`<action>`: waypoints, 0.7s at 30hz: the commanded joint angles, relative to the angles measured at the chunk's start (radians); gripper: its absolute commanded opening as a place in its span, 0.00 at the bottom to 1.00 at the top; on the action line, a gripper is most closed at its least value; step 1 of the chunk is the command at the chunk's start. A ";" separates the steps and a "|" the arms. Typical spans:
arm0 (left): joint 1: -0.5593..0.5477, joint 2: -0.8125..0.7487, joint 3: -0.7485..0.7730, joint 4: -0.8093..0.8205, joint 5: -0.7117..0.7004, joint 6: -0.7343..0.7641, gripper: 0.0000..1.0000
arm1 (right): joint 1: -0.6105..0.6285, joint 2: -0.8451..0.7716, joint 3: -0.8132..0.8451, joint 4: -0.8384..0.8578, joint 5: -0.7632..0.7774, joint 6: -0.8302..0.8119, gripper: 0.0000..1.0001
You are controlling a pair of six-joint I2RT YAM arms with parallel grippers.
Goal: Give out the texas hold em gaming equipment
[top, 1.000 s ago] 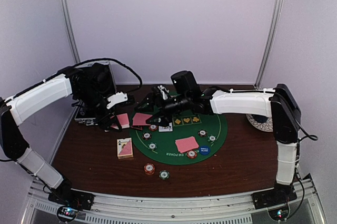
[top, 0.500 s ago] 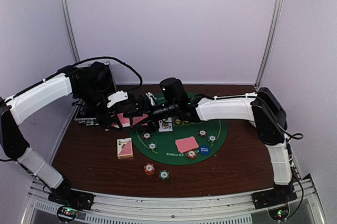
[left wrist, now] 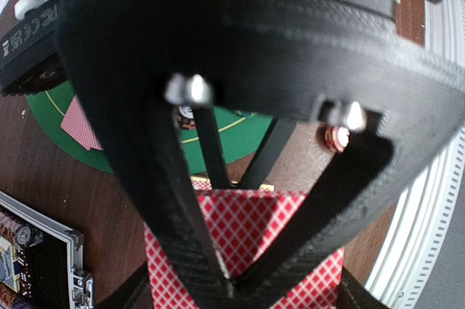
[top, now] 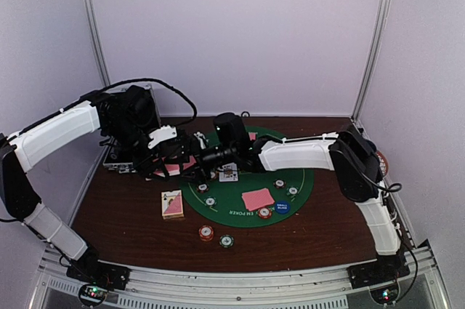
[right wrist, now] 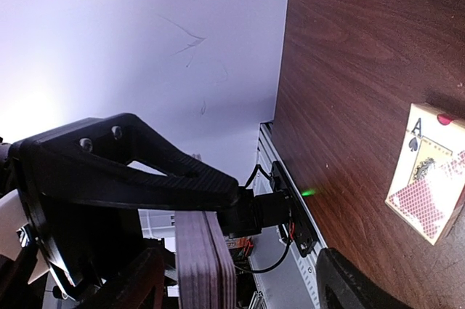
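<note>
Left gripper (left wrist: 231,280) jaws clenched on pink-backed card stack (left wrist: 247,229), above green mat's (top: 247,187) left edge. Right gripper (right wrist: 240,283) jaws released, spread either side of the stack's edge. Card box (top: 172,204) on desk left of mat; pink card (top: 257,198) on mat.

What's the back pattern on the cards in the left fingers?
The cards show a red-and-white diamond lattice, clearest in the left wrist view.

You have the poker mat (top: 304,178) at mid-table, with a card (top: 257,198) lying on it. The card box (top: 172,204) sits just left of it, and two chips (top: 206,233) lie before it.
</note>
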 commanded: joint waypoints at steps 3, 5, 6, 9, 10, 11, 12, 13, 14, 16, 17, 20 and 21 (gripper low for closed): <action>0.007 0.005 0.035 0.012 0.021 0.005 0.00 | 0.009 0.014 0.025 0.030 -0.037 0.020 0.69; 0.007 0.001 0.034 0.013 0.019 0.005 0.00 | 0.004 0.008 0.013 0.028 -0.042 0.018 0.66; 0.007 0.002 0.034 0.012 0.017 0.004 0.00 | -0.001 0.003 0.004 0.027 -0.042 0.016 0.65; 0.007 -0.003 0.034 0.013 0.014 0.005 0.00 | -0.020 -0.016 -0.027 0.019 -0.041 0.004 0.62; 0.007 -0.005 0.034 0.013 0.013 0.005 0.00 | -0.024 -0.024 -0.038 0.012 -0.041 -0.004 0.61; 0.007 -0.006 0.033 0.013 0.013 0.004 0.00 | -0.029 -0.032 -0.046 0.003 -0.041 -0.013 0.60; 0.007 -0.005 0.032 0.013 0.014 0.006 0.00 | -0.034 -0.040 -0.054 -0.008 -0.041 -0.022 0.58; 0.007 -0.007 0.031 0.013 0.013 0.006 0.00 | -0.037 -0.048 -0.062 -0.018 -0.042 -0.037 0.57; 0.007 -0.008 0.030 0.014 0.011 0.006 0.00 | -0.040 -0.054 -0.068 -0.028 -0.042 -0.043 0.56; 0.007 -0.008 0.028 0.013 0.013 0.006 0.00 | -0.045 -0.069 -0.079 -0.050 -0.042 -0.065 0.53; 0.007 -0.008 0.028 0.012 0.013 0.005 0.00 | -0.047 -0.075 -0.085 -0.056 -0.042 -0.069 0.52; 0.007 -0.006 0.029 0.012 0.012 0.005 0.00 | -0.053 -0.087 -0.098 -0.056 -0.048 -0.071 0.48; 0.007 -0.007 0.029 0.012 0.012 0.006 0.00 | -0.055 -0.092 -0.102 -0.056 -0.049 -0.071 0.46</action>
